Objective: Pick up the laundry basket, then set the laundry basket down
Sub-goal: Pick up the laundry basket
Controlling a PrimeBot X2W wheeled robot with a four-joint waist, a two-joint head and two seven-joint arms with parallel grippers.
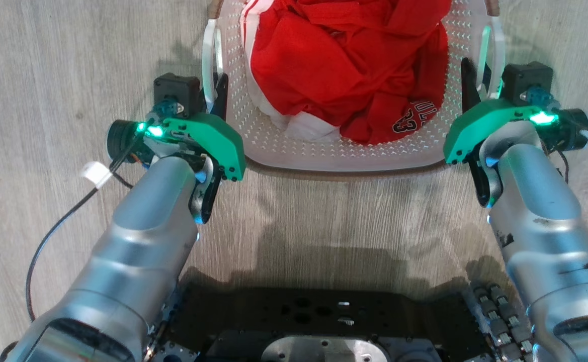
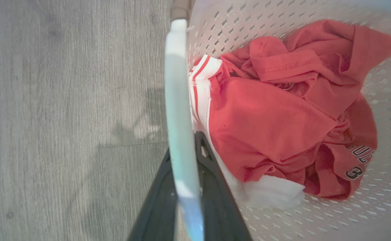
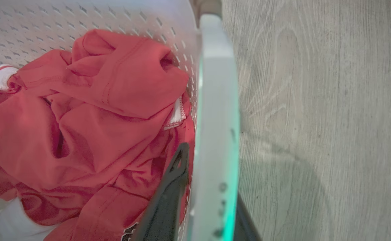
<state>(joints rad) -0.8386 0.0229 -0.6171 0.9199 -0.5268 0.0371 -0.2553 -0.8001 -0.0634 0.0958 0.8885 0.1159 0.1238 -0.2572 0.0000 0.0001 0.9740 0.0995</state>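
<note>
Right gripper (image 3: 212,187) sat astride the white handle (image 3: 217,100) of the laundry basket (image 3: 48,20). One dark finger (image 3: 167,201) lay inside, against the handle's edge; the other showed just past its outer side, low down. Jaws were drawn close on the handle. The handle ran top to bottom, tinted green low down, and met the brown rim band (image 3: 208,6) at top. Inside lay a crumpled red garment (image 3: 91,134) with white trim and black print at the bottom edge. Outside was grey wood-grain floor (image 3: 315,117).
</note>
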